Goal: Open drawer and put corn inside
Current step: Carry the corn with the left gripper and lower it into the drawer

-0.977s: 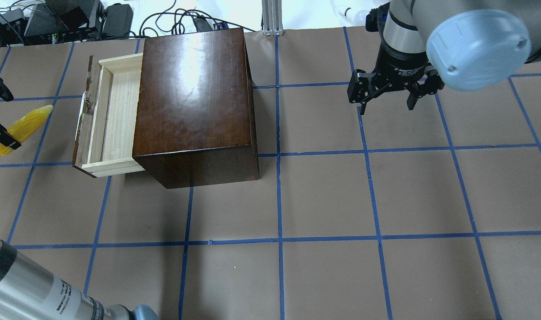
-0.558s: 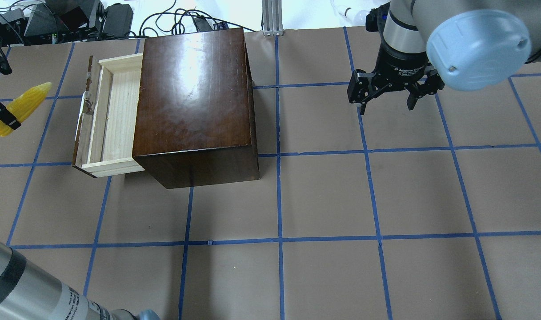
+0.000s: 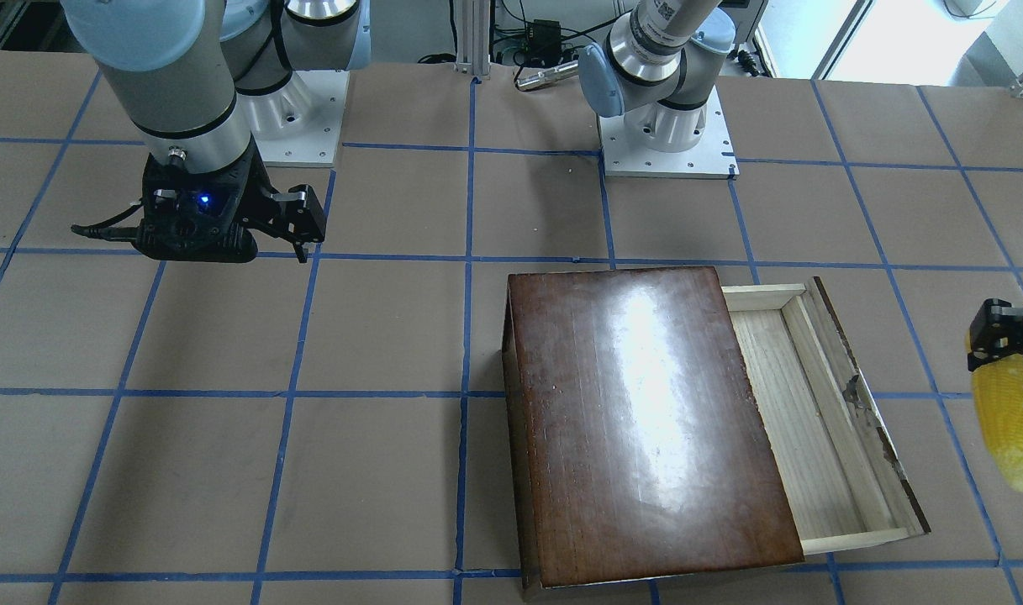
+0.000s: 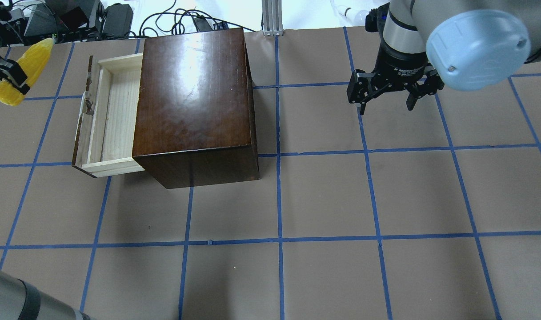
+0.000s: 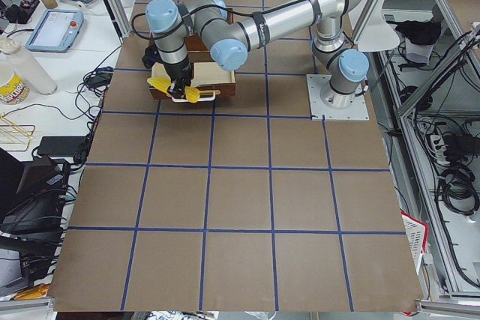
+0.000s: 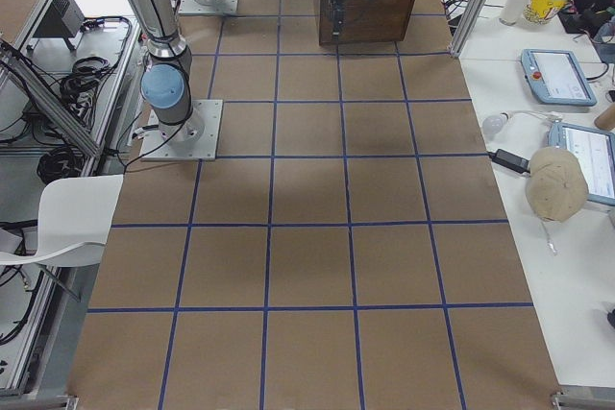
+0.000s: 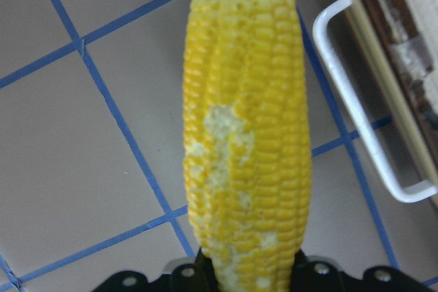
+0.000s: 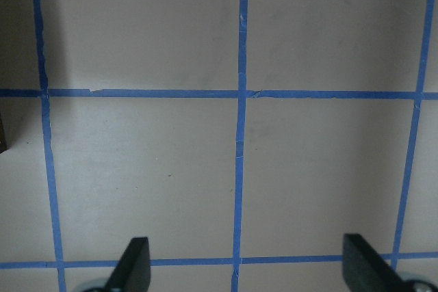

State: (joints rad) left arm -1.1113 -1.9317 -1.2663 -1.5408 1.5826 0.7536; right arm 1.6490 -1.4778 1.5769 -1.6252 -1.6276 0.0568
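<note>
The drawer (image 4: 112, 111) stands pulled out to the left of the dark-brown box (image 4: 194, 98), and its pale-wood tray shows nothing inside. Its white handle (image 7: 363, 121) shows in the left wrist view. My left gripper (image 4: 13, 78) is shut on the thick end of the yellow corn (image 4: 28, 62) and holds it in the air, left of the drawer front, tip pointing to the far side. The corn (image 3: 1005, 420) also shows at the right edge of the front view, beside the drawer (image 3: 814, 412). My right gripper (image 4: 386, 106) is open and empty above the table, right of the box.
Cables and equipment (image 4: 74, 18) lie beyond the table's far edge, behind the corn. A metal post (image 4: 272, 18) stands behind the box. My right arm's elbow (image 4: 474, 49) hangs over the far right. My left arm's forearm (image 4: 12, 298) crosses the near-left corner.
My left gripper has carried the corn toward the table's far edge, up the overhead view, still left of the drawer. The drawer and the right arm have not moved.
</note>
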